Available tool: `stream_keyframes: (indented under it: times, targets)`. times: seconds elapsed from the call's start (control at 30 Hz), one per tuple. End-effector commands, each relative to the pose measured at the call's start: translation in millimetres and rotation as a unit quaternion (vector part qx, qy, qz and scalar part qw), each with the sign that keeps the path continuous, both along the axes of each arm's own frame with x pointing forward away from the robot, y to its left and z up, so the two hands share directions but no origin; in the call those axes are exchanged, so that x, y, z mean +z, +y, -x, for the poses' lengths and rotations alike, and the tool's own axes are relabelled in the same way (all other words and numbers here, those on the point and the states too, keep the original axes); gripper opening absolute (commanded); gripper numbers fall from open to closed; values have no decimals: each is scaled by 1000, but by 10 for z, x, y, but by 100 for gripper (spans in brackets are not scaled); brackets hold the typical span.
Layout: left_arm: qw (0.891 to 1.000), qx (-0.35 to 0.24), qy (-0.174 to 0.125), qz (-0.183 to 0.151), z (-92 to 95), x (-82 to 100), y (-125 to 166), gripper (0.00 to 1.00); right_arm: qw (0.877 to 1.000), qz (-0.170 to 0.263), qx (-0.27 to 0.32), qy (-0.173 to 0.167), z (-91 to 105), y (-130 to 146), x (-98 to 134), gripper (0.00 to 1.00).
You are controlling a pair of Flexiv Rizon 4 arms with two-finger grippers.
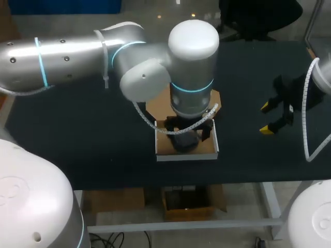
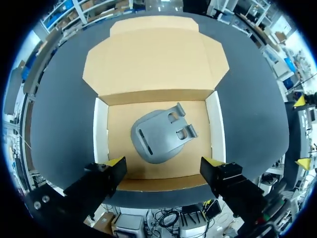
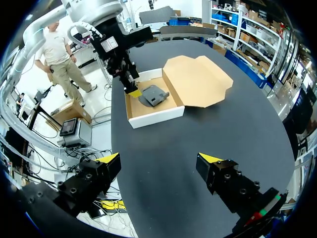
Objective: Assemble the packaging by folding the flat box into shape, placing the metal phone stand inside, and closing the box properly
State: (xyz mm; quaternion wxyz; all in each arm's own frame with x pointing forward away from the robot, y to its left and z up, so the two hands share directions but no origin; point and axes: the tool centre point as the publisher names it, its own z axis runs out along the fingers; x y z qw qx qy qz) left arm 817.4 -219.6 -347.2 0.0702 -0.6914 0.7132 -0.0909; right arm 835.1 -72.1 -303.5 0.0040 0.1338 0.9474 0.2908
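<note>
Silver arms (image 1: 62, 59), cyan joint rings (image 1: 192, 88), white cables (image 1: 178, 125), yellow-tipped jaws.

A black table (image 1: 77, 144), perhaps cloth-covered, on a pale frame.

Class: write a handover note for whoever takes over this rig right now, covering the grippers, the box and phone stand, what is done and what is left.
Left gripper: open, empty, hovering over the box.
Right gripper: open, empty, off to the right, apart from the box.
Box: folded into a tray; its lid lies open, flat on the table.
Phone stand: lying inside the box.
Done: box folded, stand placed inside.
Left: fold the lid over and close the box.
</note>
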Motion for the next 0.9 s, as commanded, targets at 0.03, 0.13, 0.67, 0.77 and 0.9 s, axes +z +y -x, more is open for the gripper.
stream_keyframes:
  times: [0.03, 0.13, 0.67, 0.77, 0.9]
  targets:
    - [999, -17, -29, 27, 5, 232, 305, 100, 1000, -1, 1, 1, 4, -11, 10, 100]
    - [998, -31, -40, 36, -74, 313, 425, 100, 1000, -1, 1, 1, 4, -11, 10, 100]
    - [987, -113, -74, 90, -604, 440, 1115, 100, 1000, -1, 1, 1, 4, -11, 10, 100]
    - [983, -125, -74, 111, -715, 417, 1241, 100, 1000, -1, 1, 1, 4, -11, 10, 100]
    - [975, -153, -72, 144, -852, 374, 1397, 100, 1000, -1, 1, 1, 4, -11, 10, 100]
